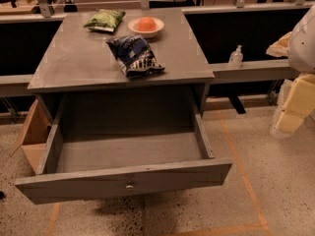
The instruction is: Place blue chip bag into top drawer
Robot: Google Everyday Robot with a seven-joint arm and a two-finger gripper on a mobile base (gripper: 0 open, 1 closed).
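1. One cardboard box [28, 132] sits on the floor at the far left, tucked against the table [74, 63]. It's the furthest thing from the gripper.
2. One green chip bag [104, 19] lies at the back of the tabletop, well apart from the gripper and higher in view.
3. One top drawer [123, 181], pulled wide open, with one round knob [129, 186] on its front. It's lower than the gripper and off to its left.
4. One blue chip bag [134, 55] lies flat on the tabletop near the front edge, right above the open drawer, not in it. Well apart from the gripper.
5. One white bowl [145, 26] with something orange in it, just behind the blue bag.
6. One clear pump bottle [236, 57] on the ledge, the nearest thing to the gripper.
7. One gripper [291, 109] hangs at the far right edge, off the table, touching nothing I can see. It's wide open.
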